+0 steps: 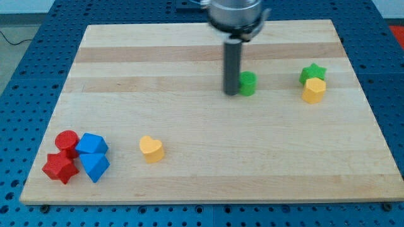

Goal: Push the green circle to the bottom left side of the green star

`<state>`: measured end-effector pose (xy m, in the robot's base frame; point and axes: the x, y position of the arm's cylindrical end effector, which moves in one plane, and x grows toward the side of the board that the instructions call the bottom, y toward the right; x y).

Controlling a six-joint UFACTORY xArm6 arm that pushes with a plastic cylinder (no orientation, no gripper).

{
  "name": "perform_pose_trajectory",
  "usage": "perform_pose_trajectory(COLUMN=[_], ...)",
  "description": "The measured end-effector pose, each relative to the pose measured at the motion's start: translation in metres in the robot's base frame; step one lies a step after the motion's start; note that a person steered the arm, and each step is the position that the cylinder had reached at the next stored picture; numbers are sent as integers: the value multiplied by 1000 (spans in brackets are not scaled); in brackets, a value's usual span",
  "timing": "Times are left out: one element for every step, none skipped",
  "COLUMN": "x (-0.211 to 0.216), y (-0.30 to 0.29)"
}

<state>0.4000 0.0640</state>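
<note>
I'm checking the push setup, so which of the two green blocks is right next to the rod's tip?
The green circle: my tip sits right against its left side in the view. The green star lies far off toward the view's right, above a yellow block.

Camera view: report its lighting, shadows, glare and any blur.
Camera view: even, soft lighting, no harsh glare on the light wooden board; the yellow heart block casts only a faint shadow; the arm's metal head at the view's top looks blurred, while my tip, just left of the green circle block, and the green star block are fairly sharp.
</note>
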Motion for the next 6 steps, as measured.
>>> perform_pose_trajectory(x=[-1,-2,-26,-32,-25,-19], y=[17,-23,-46,-27,14,49])
